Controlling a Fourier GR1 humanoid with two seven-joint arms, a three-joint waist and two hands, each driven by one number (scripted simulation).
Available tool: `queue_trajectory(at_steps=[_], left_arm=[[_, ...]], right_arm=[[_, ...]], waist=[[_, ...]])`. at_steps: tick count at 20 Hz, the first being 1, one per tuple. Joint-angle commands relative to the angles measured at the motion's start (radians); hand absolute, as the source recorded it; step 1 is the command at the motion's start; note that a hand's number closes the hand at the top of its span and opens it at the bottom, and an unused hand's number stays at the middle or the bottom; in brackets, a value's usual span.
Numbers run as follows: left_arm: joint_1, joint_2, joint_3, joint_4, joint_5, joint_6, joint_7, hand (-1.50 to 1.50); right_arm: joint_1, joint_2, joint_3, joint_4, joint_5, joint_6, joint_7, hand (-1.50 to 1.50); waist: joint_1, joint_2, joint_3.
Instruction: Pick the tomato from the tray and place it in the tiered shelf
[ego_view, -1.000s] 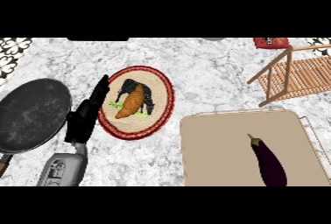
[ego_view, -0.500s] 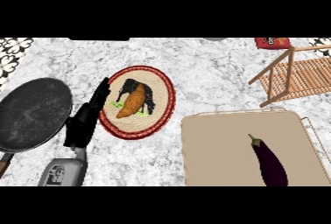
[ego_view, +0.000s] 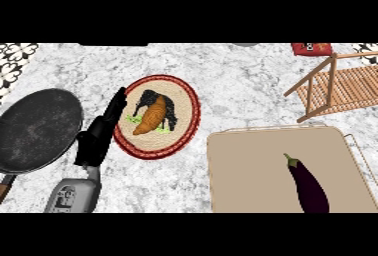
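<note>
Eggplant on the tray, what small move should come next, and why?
Probably bring the right robot hand, not in view, in over the eggplant. It lies untouched on the tray, and no tomato shows. Tray and shelf are both on the right, while the left robot hand rests open by the plate, away from them.

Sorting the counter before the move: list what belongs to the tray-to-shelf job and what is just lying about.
Belongs to the job:
- tray, holding an eggplant; no tomato is visible
- tiered shelf
- left hand, open beside the plate

Just lying about:
- plate with a croissant
- black pan
- red box
</note>
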Motion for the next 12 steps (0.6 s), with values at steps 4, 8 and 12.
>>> queue_trajectory(at_steps=[4,8,12], left_arm=[[-0.028,0.029,0.029,-0.007,0.012,-0.015,0.033,0.0],[0.01,0.025,0.027,0.048,0.013,-0.022,-0.073,0.0],[0.001,-0.004,-0.005,0.039,-0.013,0.003,-0.056,0.0]], right_arm=[[-0.11,-0.016,-0.015,0.225,-0.052,-0.013,-0.131,1.5],[-0.182,-0.074,-0.016,0.385,-0.054,0.013,-0.196,1.5],[-0.114,-0.134,0.041,0.443,0.113,-0.141,-0.126,1.5]], waist=[[-0.005,-0.002,-0.001],[-0.002,0.0,-0.001],[0.011,0.009,-0.001]])
